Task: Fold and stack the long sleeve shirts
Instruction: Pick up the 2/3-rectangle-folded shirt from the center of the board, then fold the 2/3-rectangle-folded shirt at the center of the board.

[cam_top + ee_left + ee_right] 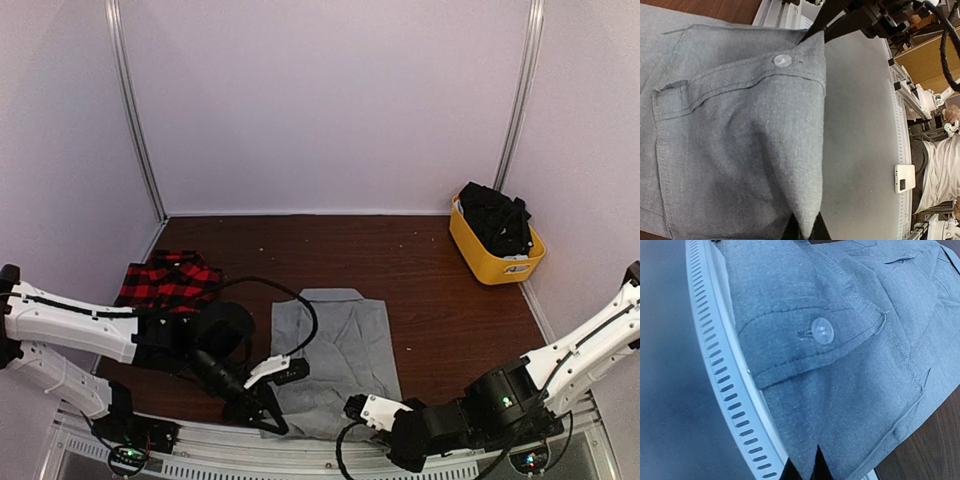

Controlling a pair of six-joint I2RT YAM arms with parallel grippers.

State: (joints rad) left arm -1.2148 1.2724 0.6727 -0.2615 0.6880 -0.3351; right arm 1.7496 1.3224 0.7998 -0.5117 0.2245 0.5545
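Dark table [430, 300], pale walls [320, 100], grey shirt [340, 350]

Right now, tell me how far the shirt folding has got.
Done: the plain grey collared shirt lies with sleeves folded in on the wooden table. In hand: the left gripper and right gripper each pinch its near edge. Left: fold it over, then stack it with the folded red-and-black plaid shirt.
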